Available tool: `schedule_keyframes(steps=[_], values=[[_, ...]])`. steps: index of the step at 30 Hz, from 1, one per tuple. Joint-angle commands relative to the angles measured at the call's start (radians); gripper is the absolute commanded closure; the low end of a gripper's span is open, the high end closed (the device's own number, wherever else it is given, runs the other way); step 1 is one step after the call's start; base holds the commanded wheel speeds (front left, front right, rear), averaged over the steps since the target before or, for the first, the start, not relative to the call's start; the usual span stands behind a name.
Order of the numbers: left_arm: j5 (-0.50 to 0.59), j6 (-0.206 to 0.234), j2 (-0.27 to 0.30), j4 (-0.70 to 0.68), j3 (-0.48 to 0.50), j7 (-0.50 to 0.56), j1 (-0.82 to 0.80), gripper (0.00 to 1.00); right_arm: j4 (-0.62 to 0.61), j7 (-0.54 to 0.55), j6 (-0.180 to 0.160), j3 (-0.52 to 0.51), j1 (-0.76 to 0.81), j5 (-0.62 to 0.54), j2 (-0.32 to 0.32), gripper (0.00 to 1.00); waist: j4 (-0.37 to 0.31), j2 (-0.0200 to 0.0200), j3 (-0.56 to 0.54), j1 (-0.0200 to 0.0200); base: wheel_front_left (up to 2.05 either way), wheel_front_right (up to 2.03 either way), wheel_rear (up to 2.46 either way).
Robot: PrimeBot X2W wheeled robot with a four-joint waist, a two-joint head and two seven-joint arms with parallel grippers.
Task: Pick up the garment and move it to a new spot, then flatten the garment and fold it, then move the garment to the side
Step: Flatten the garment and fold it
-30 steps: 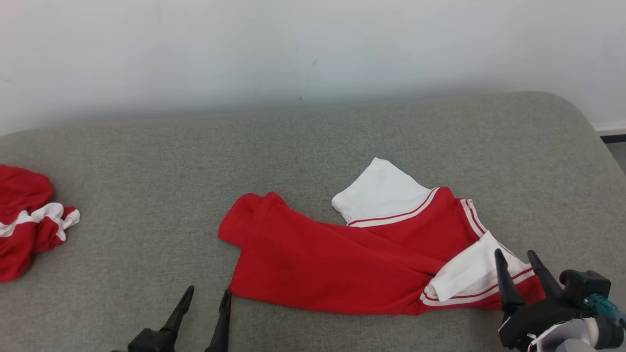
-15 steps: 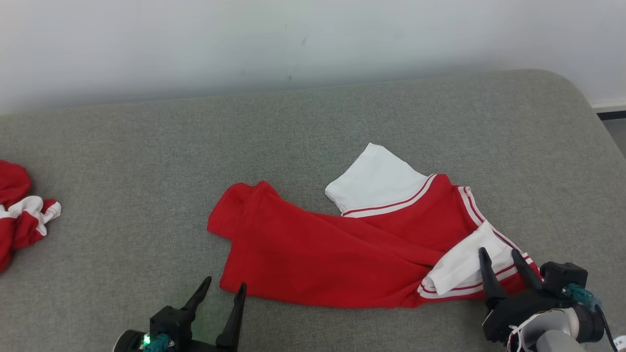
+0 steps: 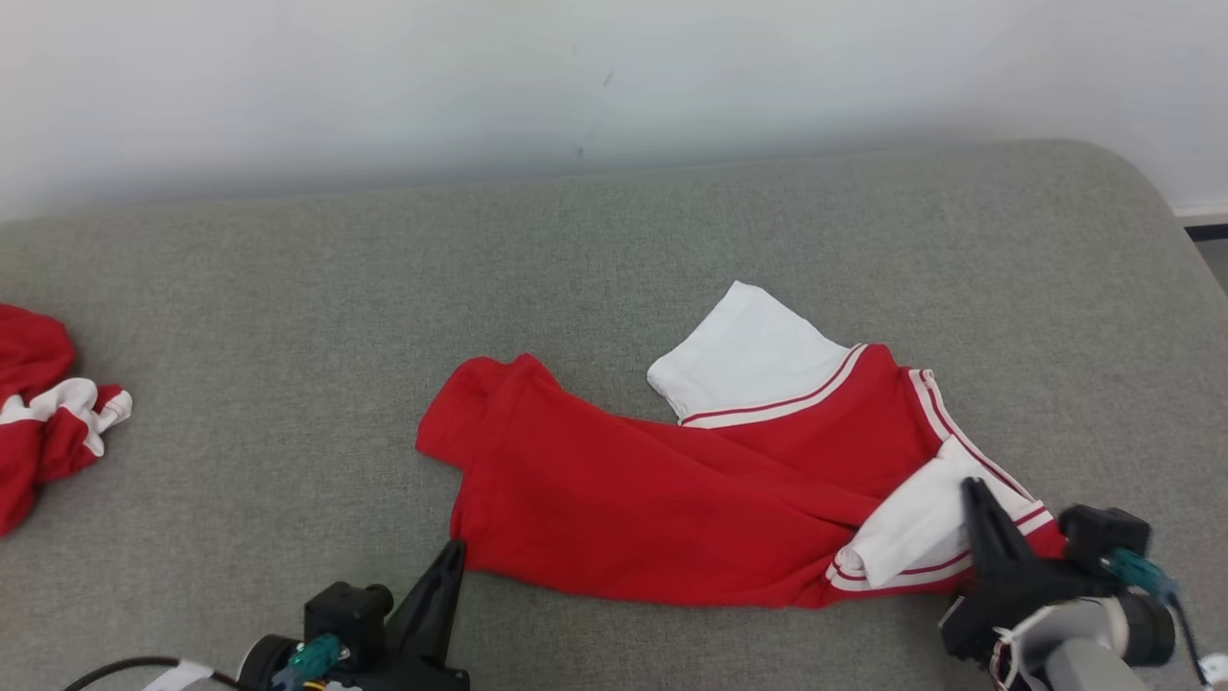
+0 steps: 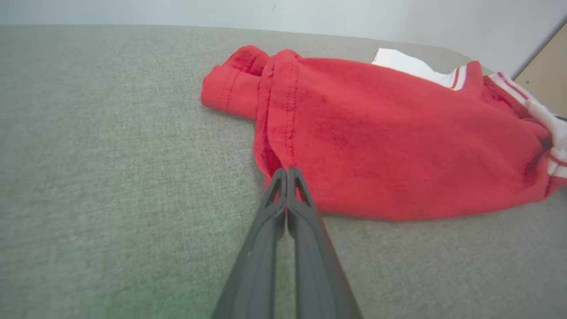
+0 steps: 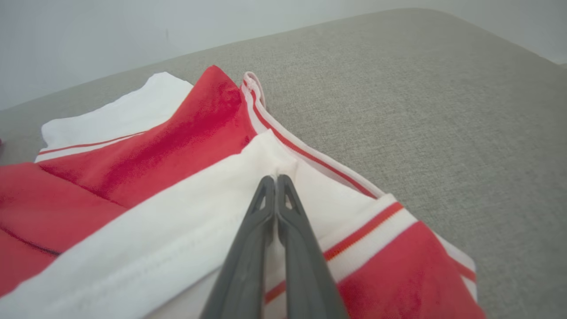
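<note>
On the head view I saw the red-and-white garment (image 3: 672,499) crumpled mid-way across the grey cushion (image 3: 288,317). The left tool (image 3: 452,551) lay low at its near hem corner, and the right tool (image 3: 973,488) reached onto the white sleeve. On the left wrist view the left tool (image 4: 287,171) was closed at the hem, and I couldn't tell whether it had cloth. On the right wrist view the right tool (image 5: 275,178) pinched puckered sleeve cloth.

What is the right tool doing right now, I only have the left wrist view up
Observer: The right tool is shut, its tips pinching the white sleeve at the near right end of the garment; the cloth puckers there.
Operator: Anything else lying on the grey cushion?
Observer: Yes, a second red and white garment, bunched up at the robot's far left, well apart from this one.
</note>
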Motion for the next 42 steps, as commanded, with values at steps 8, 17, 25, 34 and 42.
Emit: schedule_keyframes(steps=[8, 17, 25, 34, 42], values=[[0.044, 0.002, 0.008, -0.154, 0.061, -0.003, 0.143, 1.00, -0.273, -0.004, -0.002, -0.127, 0.236, 0.027, -0.004, 1.00, 0.011, -0.0001, -0.031, -0.0001, 0.00, 0.00, 0.00], [0.085, 0.002, 0.005, -0.263, 0.121, -0.003, 0.263, 1.00, -0.521, 0.034, -0.002, -0.198, 0.415, 0.061, 0.016, 1.00, 0.006, -0.0001, -0.043, -0.0001, 0.00, 0.00, 0.00], [0.077, 0.002, 0.042, -0.374, 0.104, -0.003, 0.181, 1.00, -0.708, 0.139, -0.002, -0.186, 0.344, 0.119, -0.009, 1.00, 0.008, -0.0001, -0.033, -0.0001, 0.00, 0.00, 0.00], [-0.094, 0.002, 0.238, -0.400, -0.045, 0.169, -0.294, 1.00, -0.673, 0.259, -0.002, -0.144, -0.098, 0.200, -0.105, 1.00, 0.013, -0.0001, 0.104, -0.0001, 0.00, 0.00, 0.00], [-0.273, 0.002, 0.328, -0.241, -0.096, 0.327, -0.824, 1.00, -0.454, 0.330, -0.002, -0.107, -0.620, 0.263, -0.141, 1.00, 0.023, -0.0001, 0.260, -0.0001, 0.00, 0.00, 0.00]])
